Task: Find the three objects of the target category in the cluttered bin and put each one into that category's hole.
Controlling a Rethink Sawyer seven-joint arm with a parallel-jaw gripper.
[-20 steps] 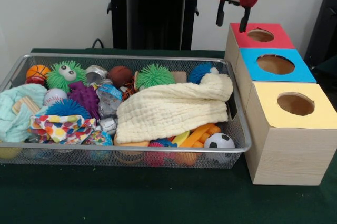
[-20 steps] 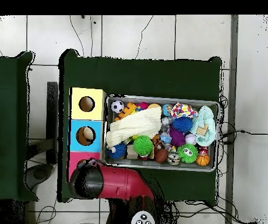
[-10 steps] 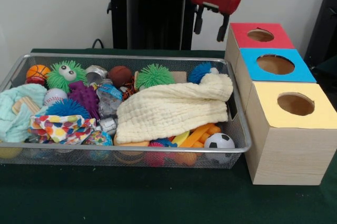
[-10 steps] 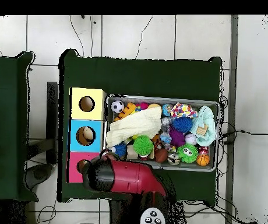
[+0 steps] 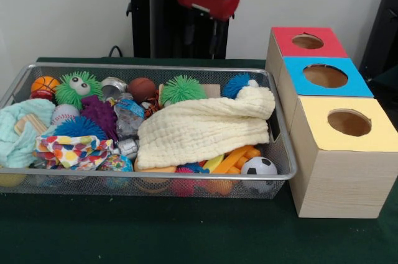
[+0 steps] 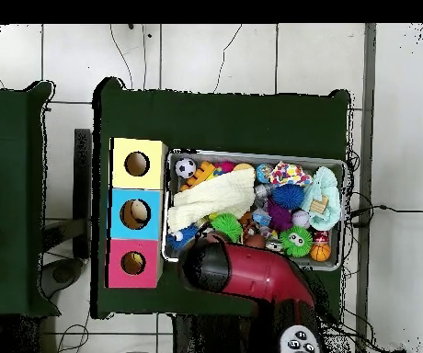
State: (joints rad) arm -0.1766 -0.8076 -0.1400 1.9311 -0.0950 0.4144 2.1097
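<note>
The red-and-black gripper (image 5: 204, 37), its jaws open, hangs over the wire-mesh bin's (image 5: 283, 174) far edge, positioned to search the clutter beside the cream muslin cloth (image 5: 202, 128).

Even, soft light falls on everything around my gripper (image 5: 203, 33), whose dark fingers merge with the black pedestal (image 5: 177, 22) behind them, though they are set open. Below it the wire bin (image 5: 283, 152) casts only a faint shadow on the dark green table (image 5: 186, 233), and the boxes (image 5: 339, 152) off to its side show vivid, evenly lit tops without glare. Seen from the front, everything looks slightly soft, while from above the white floor tiles (image 6: 206, 55) are bright and nearly washed out.
</note>
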